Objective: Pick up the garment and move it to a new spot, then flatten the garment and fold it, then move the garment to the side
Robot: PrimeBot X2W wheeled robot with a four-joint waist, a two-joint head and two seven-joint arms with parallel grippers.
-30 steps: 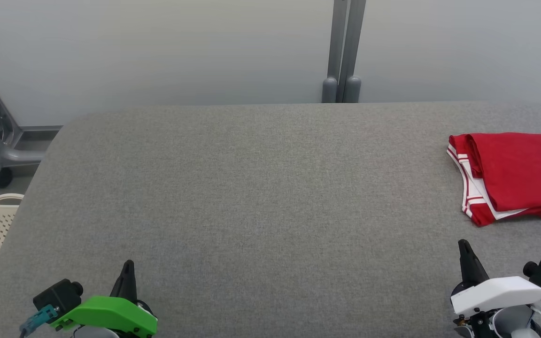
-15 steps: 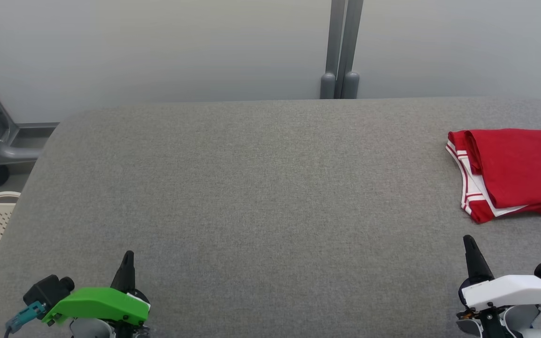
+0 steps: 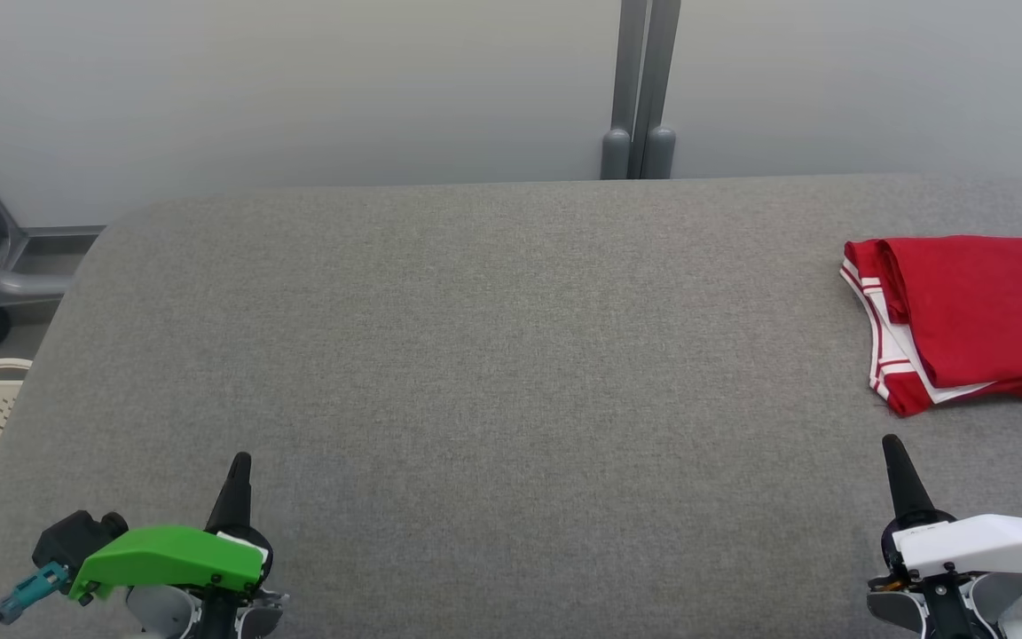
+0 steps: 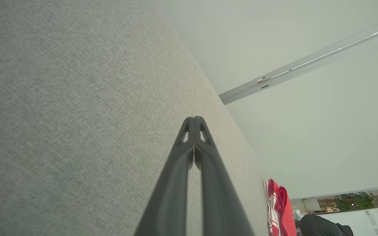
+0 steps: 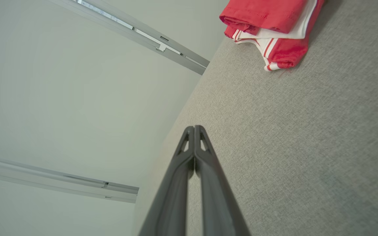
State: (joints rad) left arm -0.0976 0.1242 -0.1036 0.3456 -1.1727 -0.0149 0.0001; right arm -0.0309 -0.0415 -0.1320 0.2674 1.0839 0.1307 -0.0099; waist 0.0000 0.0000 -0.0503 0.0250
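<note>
The camera view and both claws have shifted slightly; the folded jersey (image 3: 972, 319) stays by the tabletop's (image 3: 475, 355) right edge, left claw (image 3: 240, 459) and right claw (image 3: 891, 441) pinched shut, empty: the task looks finished.

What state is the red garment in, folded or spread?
Folded: the red garment lies in stacked layers, white-striped edges showing under the top one.

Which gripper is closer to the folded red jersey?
The right gripper, the white-covered one, sits just in front of the jersey. The green-covered left gripper is far across the table.
</note>
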